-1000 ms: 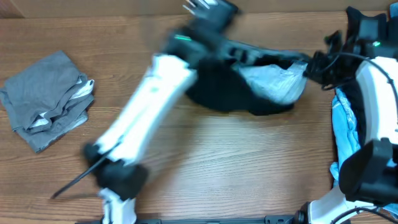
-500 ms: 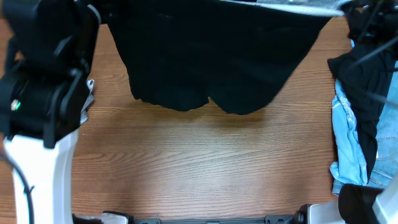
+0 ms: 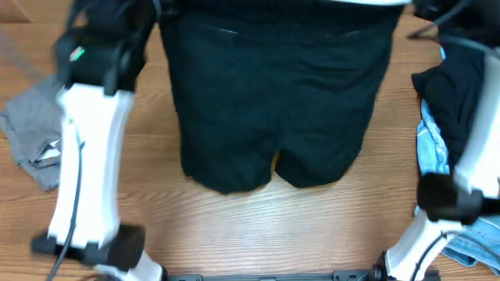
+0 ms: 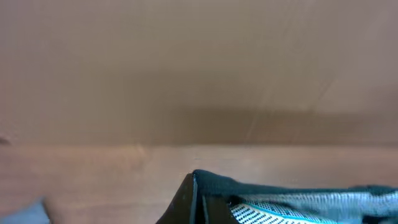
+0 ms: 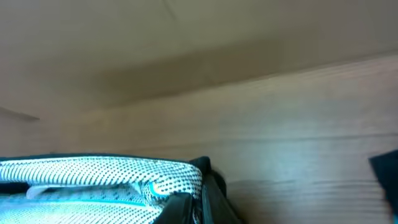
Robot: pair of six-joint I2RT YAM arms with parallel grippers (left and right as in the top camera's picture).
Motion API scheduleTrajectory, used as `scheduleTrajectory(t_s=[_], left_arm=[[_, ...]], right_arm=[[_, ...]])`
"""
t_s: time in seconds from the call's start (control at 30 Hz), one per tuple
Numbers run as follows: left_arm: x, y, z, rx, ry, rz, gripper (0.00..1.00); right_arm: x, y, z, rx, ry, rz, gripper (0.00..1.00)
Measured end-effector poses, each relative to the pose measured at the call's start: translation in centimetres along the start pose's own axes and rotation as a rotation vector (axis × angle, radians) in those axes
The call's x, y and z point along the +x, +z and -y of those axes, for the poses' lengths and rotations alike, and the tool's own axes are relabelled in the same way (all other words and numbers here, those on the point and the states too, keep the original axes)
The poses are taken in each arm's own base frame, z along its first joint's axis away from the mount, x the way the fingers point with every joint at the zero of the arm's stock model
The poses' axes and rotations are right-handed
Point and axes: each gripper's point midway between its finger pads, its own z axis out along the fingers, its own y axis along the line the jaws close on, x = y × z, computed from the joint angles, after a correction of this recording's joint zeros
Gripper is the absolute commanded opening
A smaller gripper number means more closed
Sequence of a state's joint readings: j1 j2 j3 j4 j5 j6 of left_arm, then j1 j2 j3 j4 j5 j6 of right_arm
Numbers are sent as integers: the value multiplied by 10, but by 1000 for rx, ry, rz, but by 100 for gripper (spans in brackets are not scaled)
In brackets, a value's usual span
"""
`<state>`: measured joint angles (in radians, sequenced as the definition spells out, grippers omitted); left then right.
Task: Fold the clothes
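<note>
The black shorts [image 3: 273,101] of soft fabric hang between the two grippers. The waistband is stretched from the left gripper [image 3: 152,12] across to the right gripper [image 3: 418,9], and the two legs fall below them toward the brown wooden table [image 3: 258,234]. In each wrist view a corner of the waistband, with its pale dotted mesh lining [image 5: 93,174], lies just where the fingertips are. The fingers themselves hardly show. As the cloth is taut between the arms, I judge that both grippers are pinched on the waistband, one at each end.

The fabric looks light and limp, with no stiffness. It will follow the grippers, swing easily, and fall into wrinkles when the pull is released. The smooth outer cloth may slide on the loose mesh inside, so a pinch should catch both layers. The waistband corners are the best place to hold, because the seam there is thicker. For the fold itself, the leg hems below the grippers are the next good place.

On the outer side of the left gripper lies a crumpled grey piece with white trim [image 3: 31,136]. On the outer side of the right gripper there is a pile with a black garment [image 3: 457,86], a light-blue cloth [image 3: 433,148] and a denim piece [image 3: 476,234].
</note>
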<state>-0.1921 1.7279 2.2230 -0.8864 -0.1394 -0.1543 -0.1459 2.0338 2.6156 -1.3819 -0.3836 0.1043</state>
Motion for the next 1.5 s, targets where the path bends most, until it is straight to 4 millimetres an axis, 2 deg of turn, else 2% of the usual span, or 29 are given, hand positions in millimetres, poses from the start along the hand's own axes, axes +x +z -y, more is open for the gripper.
scheduleTrajectory(t_s=[0.03,0.07,0.1,0.13,0.2,0.23,0.27,0.33,0.37,0.4,0.47,0.5,0.53,0.57,0.6,0.63,0.7,0.8,0.87,0.97,1.03,1.07,1.13,1.17,1.23,1.27,1.3,1.33,1.5], left_arm=[[31,55,-2,-13,6,-87,4],[41,73,-6,-20,4,-112,4],[45,81,-9,-23,0,-119,4],[42,83,-15,-25,-7,-112,4],[5,66,-23,-4,-30,-22,4],[-37,41,-27,23,-44,89,4],[-62,19,-29,42,-49,159,4],[-90,-27,-31,77,-46,234,4],[-92,-45,-29,93,-40,235,4],[-82,-58,-28,106,-37,190,4],[-35,-61,-23,132,-39,-3,4],[-7,-55,-24,131,-45,-119,4],[45,-48,-24,126,-60,-333,4],[72,-39,-23,123,-66,-447,4],[110,-30,-23,113,-75,-608,4],[138,-15,-19,116,-79,-720,4],[170,3,-10,151,-89,-838,4],[199,6,1,185,-99,-946,4],[212,6,4,198,-107,-992,4],[242,5,8,209,-119,-1099,4],[279,-2,10,198,-116,-1229,4],[304,-10,13,191,-106,-1324,4],[333,-22,17,184,-88,-1427,4],[355,-34,19,175,-75,-1511,4],[378,-49,21,167,-53,-1606,6],[383,-52,21,165,-49,-1624,16],[389,-56,20,161,-47,-1651,45],[393,-59,19,160,-46,-1668,57],[396,-62,17,171,-28,-1681,66]], right_arm=[[5,32,9,4,6,-37,4],[5,42,8,1,0,-42,4],[-3,46,2,-4,-25,-6,4],[-13,38,-9,-17,-51,38,4],[-33,10,-32,-44,-93,136,4],[-43,-16,-48,-68,-120,197,4],[-48,-35,-59,-83,-136,237,4],[-45,-70,-73,-90,-152,268,4],[-38,-82,-75,-83,-152,261,4],[-27,-89,-71,-55,-138,227,4],[4,-76,-53,12,-102,90,4],[27,-62,-39,51,-77,-18,4],[46,-50,-28,79,-57,-110,4],[63,-37,-16,109,-41,-194,4],[89,-16,2,153,-16,-314,4],[106,-7,14,183,0,-388,4],[139,12,39,247,29,-522,4],[186,24,66,319,71,-695,4],[199,26,73,345,76,-740,4],[207,26,80,375,74,-769,4],[221,26,87,393,82,-818,4],[238,26,94,410,97,-877,6],[252,25,99,422,110,-922,8],[285,21,108,441,138,-1035,17],[311,19,113,451,153,-1116,36],[317,19,114,451,155,-1131,46],[321,18,116,457,160,-1145,51],[323,17,117,463,160,-1149,51],[322,19,119,467,154,-1140,51]])
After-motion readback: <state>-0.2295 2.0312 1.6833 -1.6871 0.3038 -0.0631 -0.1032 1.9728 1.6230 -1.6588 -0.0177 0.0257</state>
